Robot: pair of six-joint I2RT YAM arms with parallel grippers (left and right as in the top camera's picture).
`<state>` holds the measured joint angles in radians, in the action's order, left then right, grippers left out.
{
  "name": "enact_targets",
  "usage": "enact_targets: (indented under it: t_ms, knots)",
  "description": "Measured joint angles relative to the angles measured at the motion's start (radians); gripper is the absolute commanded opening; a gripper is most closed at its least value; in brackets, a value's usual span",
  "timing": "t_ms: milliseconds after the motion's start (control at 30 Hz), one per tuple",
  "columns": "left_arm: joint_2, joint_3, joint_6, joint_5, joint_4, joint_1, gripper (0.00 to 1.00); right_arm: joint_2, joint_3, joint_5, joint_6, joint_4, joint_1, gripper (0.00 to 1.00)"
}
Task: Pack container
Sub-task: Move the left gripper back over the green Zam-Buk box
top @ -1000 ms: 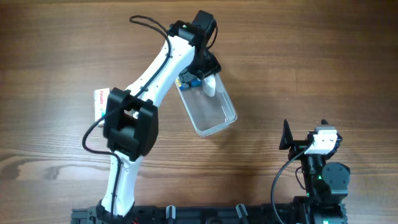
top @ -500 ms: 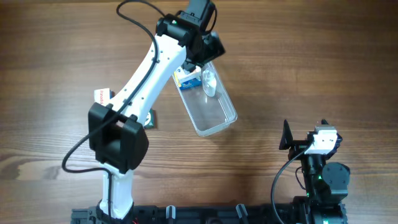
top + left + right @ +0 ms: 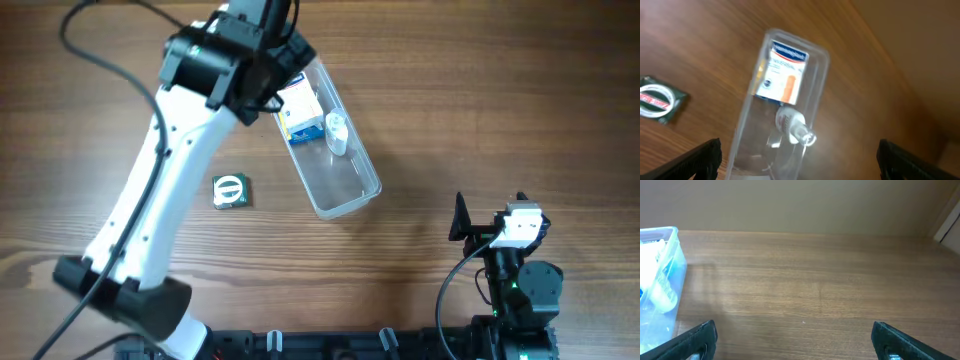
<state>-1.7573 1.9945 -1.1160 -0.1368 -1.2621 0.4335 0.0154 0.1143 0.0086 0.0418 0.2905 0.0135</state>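
Nearest me, the right gripper rests with fingers spread and empty, the container off to their left. The left gripper hangs wide open over it, holding nothing; beyond its fingers a box and white bottle lie inside. A green packet to their left sits unpacked, so I'd say partly done

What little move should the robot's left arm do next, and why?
Probably swing the left gripper over to the small green packet and lower onto it. Its jaws stand open and empty, the box and little bottle already lie in the container, and the packet sits on the table beside it.
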Motion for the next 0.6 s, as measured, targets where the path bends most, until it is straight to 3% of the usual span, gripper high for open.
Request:
enact_targets:
  t_ms: [333,600]
  knots:
    - [0.122,-0.470,-0.360,-0.030,0.120,-0.084,1.00,0.000,0.000,0.000,0.000,0.000,0.000,1.00]
    - [0.124,-0.615,-0.543,0.000,0.149,-0.156,0.99,0.000,0.000,0.000,0.000,0.000,0.000,1.00]
